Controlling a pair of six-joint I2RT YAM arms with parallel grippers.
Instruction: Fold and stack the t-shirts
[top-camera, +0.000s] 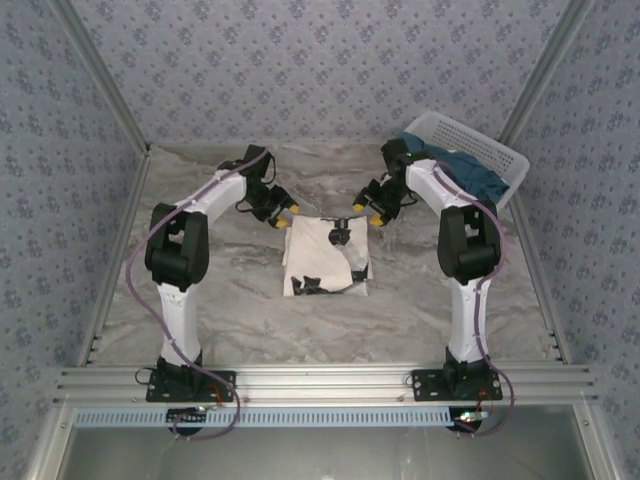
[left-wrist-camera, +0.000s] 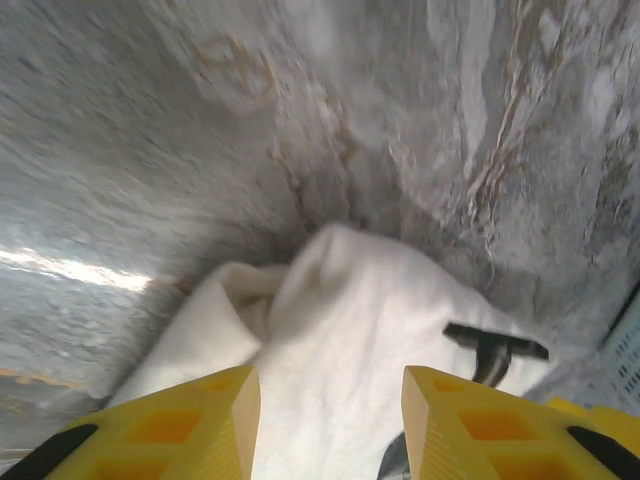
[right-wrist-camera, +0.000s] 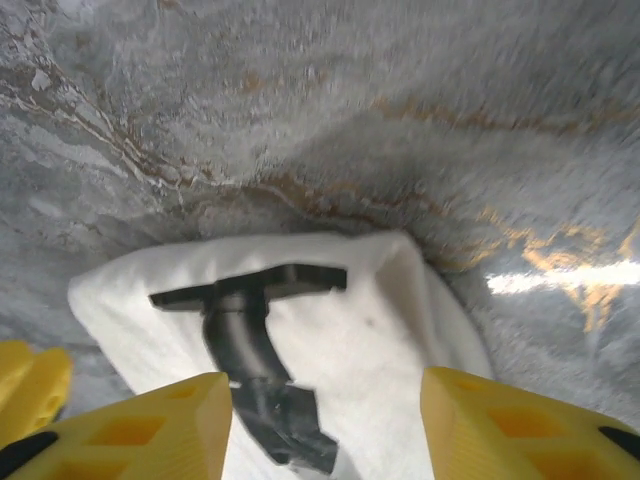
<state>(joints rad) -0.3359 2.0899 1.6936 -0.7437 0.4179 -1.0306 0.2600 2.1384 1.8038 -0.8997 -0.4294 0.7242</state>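
Observation:
A cream-white t-shirt (top-camera: 325, 258) with black printed marks lies folded into a rough square on the middle of the marble table. My left gripper (top-camera: 283, 217) hangs open at its far left corner. In the left wrist view, that gripper (left-wrist-camera: 330, 425) has its yellow fingers spread over the white cloth (left-wrist-camera: 340, 320). My right gripper (top-camera: 371, 216) is open at the far right corner. In the right wrist view, it (right-wrist-camera: 325, 430) straddles the shirt's edge (right-wrist-camera: 400, 330) and a black print (right-wrist-camera: 245, 320). Dark teal-blue shirts (top-camera: 468, 172) lie heaped in the basket.
A white lattice basket (top-camera: 487, 147) stands at the back right corner, close behind the right arm. Bare marble tabletop (top-camera: 200, 290) spreads left and in front of the folded shirt. Patterned walls enclose the table on three sides.

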